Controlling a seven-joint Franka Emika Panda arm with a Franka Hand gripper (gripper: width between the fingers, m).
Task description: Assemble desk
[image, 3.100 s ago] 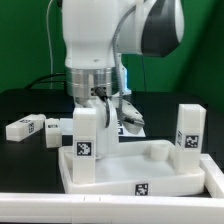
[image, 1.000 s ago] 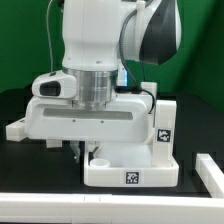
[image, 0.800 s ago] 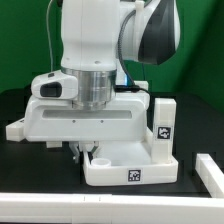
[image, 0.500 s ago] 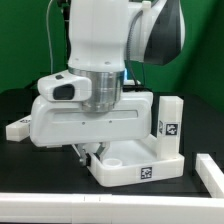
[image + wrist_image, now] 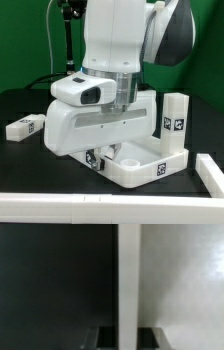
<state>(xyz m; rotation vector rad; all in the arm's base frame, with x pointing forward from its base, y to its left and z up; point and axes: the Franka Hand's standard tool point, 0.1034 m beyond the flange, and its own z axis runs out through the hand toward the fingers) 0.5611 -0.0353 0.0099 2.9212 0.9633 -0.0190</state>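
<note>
Against the earlier views, you see the arm (image 5: 115, 45) shifted toward the exterior view's right and tilted. The tabletop (image 5: 130, 176), with its upright leg (image 5: 176, 122), has turned a corner toward the camera. The loose leg (image 5: 25, 128) shows more fully.

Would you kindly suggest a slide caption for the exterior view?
Arm leans over the tabletop, an upright leg at its corner, a loose leg lying aside.

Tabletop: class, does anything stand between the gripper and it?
Nothing visible does. In the wrist view the gripper is shut on the rim of the tabletop, one finger on each side. The standing leg and the loose leg are off to the sides.
</note>
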